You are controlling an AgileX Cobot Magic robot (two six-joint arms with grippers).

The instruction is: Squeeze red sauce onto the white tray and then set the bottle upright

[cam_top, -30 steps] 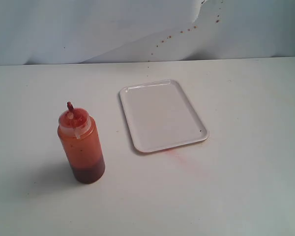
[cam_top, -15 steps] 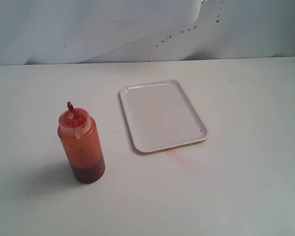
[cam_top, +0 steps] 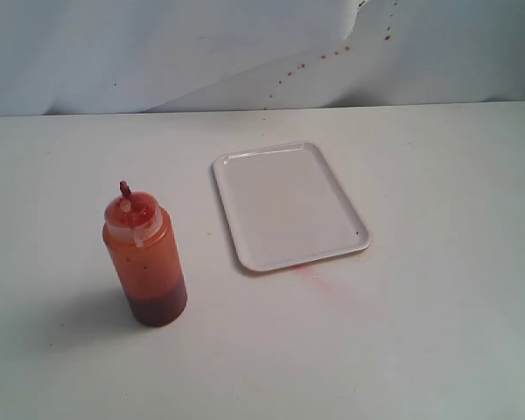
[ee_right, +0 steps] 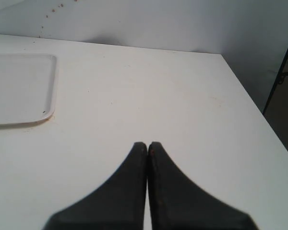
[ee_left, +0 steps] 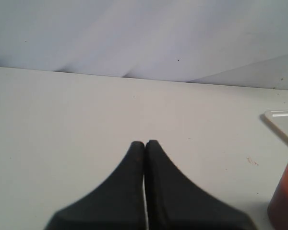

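Note:
The bottle point(cam_top: 145, 258) stands upright on the white table, left of centre in the exterior view, with red sauce point(cam_top: 157, 302) showing through its wall, darker at the bottom. The white tray point(cam_top: 289, 206) lies flat to its right, bare on top. Neither arm shows in the exterior view. In the left wrist view my left gripper point(ee_left: 145, 143) is shut on nothing, with the bottle's edge point(ee_left: 285, 201) off to one side and a tray corner point(ee_left: 281, 120) beyond. My right gripper point(ee_right: 147, 143) is shut and empty; the tray point(ee_right: 19, 91) lies apart from it.
A faint red smear point(cam_top: 319, 278) marks the table just in front of the tray. Small red splatter dots point(cam_top: 319, 59) speckle the white backdrop. The table's right edge point(ee_right: 259, 115) drops off in the right wrist view.

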